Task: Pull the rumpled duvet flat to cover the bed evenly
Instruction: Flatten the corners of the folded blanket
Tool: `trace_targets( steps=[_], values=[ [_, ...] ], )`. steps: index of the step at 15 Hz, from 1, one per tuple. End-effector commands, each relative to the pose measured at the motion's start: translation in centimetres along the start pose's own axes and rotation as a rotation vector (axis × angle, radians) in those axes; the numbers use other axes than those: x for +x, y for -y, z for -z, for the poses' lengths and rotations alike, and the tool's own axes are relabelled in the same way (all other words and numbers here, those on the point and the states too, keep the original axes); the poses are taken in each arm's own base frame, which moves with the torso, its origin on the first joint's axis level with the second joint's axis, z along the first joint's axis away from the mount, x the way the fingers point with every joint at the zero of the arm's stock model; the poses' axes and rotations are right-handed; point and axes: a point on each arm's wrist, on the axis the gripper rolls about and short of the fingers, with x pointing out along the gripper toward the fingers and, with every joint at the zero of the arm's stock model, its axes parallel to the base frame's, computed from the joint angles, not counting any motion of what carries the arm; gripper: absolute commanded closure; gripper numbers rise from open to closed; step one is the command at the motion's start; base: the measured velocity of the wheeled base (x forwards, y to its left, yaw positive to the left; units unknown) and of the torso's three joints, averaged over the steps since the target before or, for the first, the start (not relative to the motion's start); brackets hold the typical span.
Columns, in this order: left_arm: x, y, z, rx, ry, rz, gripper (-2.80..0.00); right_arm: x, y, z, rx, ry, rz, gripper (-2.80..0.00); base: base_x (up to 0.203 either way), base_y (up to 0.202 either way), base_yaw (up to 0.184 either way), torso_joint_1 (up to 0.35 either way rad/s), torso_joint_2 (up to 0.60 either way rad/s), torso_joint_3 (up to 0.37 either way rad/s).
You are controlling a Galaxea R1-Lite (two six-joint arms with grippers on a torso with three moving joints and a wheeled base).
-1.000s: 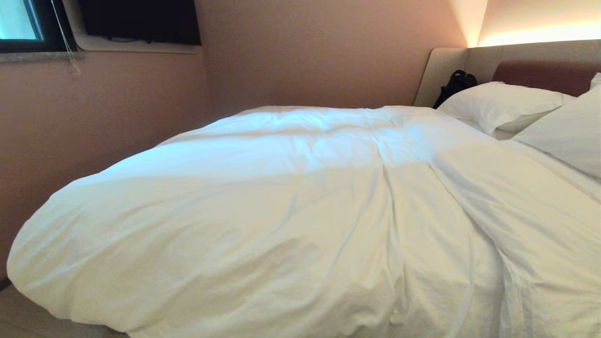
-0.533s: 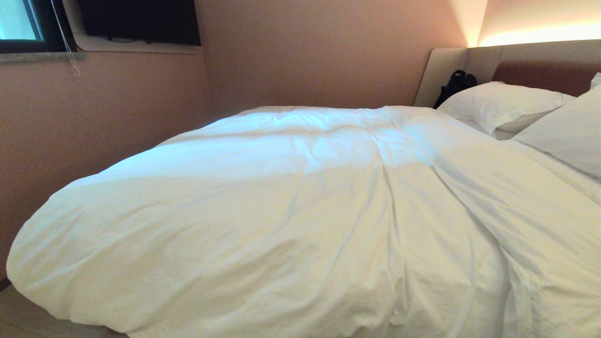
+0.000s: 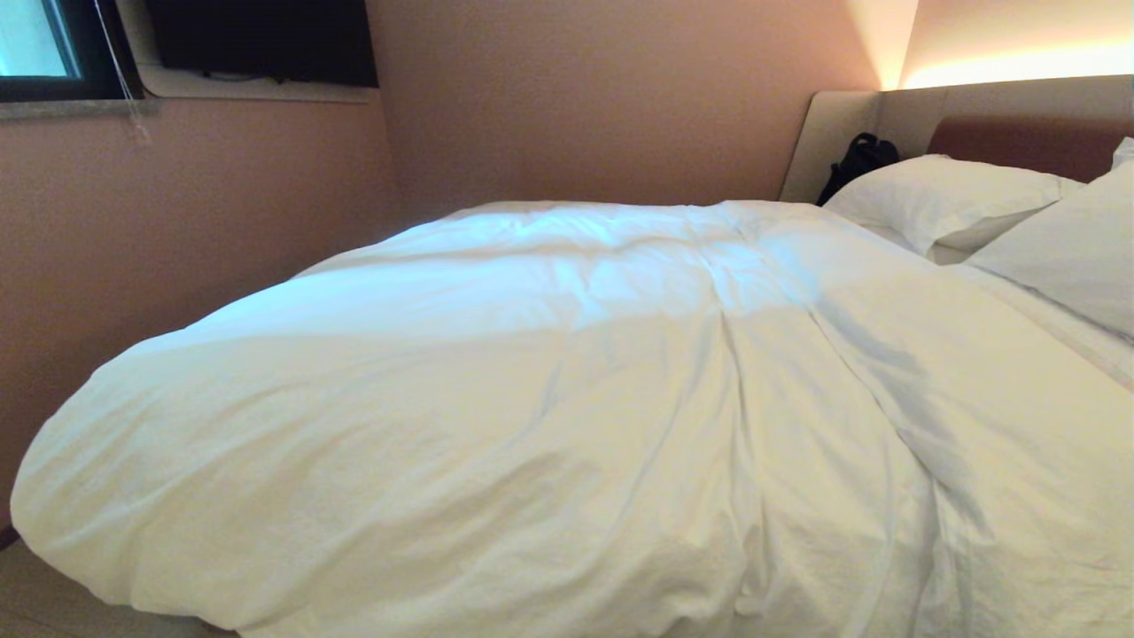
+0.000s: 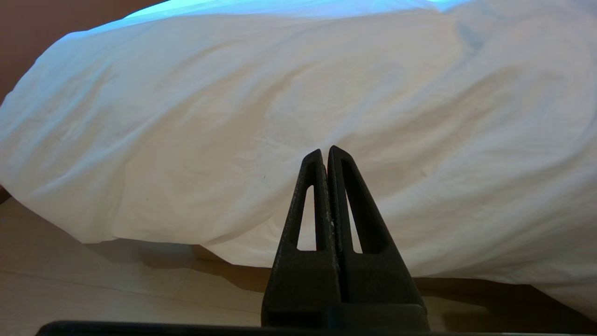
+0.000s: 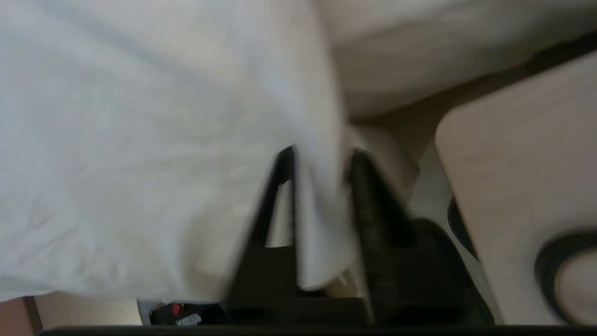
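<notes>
Pinkish-tan walls (image 3: 602,97) meeting in a corner. Dark-framed window (image 3: 40,44) high up beside a black screen (image 3: 266,40) over a ledge. Warm strip of light (image 3: 1019,62) glowing along the far wall. Pale wood floor (image 4: 116,289) below the closed fingertips.

The head camera is looking down across the duvet (image 3: 567,399) toward the pillows (image 3: 948,199). The left wrist camera is sitting low, facing the duvet's hanging edge. The right wrist camera is pressing close against its cloth.

The puffy white duvet (image 3: 549,416) lies wrinkled across the bed (image 3: 1028,142), overhanging its foot.
</notes>
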Motion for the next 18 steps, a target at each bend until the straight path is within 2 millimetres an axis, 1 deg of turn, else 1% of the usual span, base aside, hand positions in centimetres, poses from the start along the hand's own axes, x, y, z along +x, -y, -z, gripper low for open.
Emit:
trace_targets(
  steps=[1, 4, 7, 9, 12, 13, 16, 18],
  values=[
    [0.0, 0.0, 0.0, 0.0, 0.0, -0.001, 0.0, -1.4, -2.0, 0.4, -0.035, 0.013, -0.003, -2.8, 0.0, 0.0, 0.0, 0.0, 0.0, 0.0],
    [0.0, 0.0, 0.0, 0.0, 0.0, -0.001, 0.0, -4.2, -5.3, 1.4, -0.077, 0.01, -0.006, -2.8, 0.0, 0.0, 0.0, 0.0, 0.0, 0.0],
    [0.0, 0.0, 0.0, 0.0, 0.0, -0.001, 0.0, -8.0, -9.5, 2.5, -0.114, 0.047, -0.007, -2.8, 0.0, 0.0, 0.0, 0.0, 0.0, 0.0],
    [0.0, 0.0, 0.0, 0.0, 0.0, -0.001, 0.0, -10.5, -12.6, 3.7, -0.14, 0.09, -0.01, -2.8, 0.0, 0.0, 0.0, 0.0, 0.0, 0.0],
    [0.0, 0.0, 0.0, 0.0, 0.0, -0.001, 0.0, -13.2, -16.9, 6.2, -0.17, 0.142, -0.033, -2.8, 0.0, 0.0, 0.0, 0.0, 0.0, 0.0],
    [0.0, 0.0, 0.0, 0.0, 0.0, -0.001, 0.0, -13.7, -18.0, 7.1, -0.182, 0.156, -0.045, 0.0, 0.0, 0.0, 0.0, 0.0, 0.0, 0.0],
    [0.0, 0.0, 0.0, 0.0, 0.0, -0.001, 0.0, -14.1, -21.2, 10.1, -0.263, 0.173, -0.08, 0.0, 0.0, 0.0, 0.0, 0.0, 0.0, 0.0],
    [0.0, 0.0, 0.0, 0.0, 0.0, -0.001, 0.0, -13.9, -23.3, 11.3, -0.315, 0.14, -0.147, 0.0, 0.0, 0.0, 0.0, 0.0, 0.0, 0.0]
  ],
)
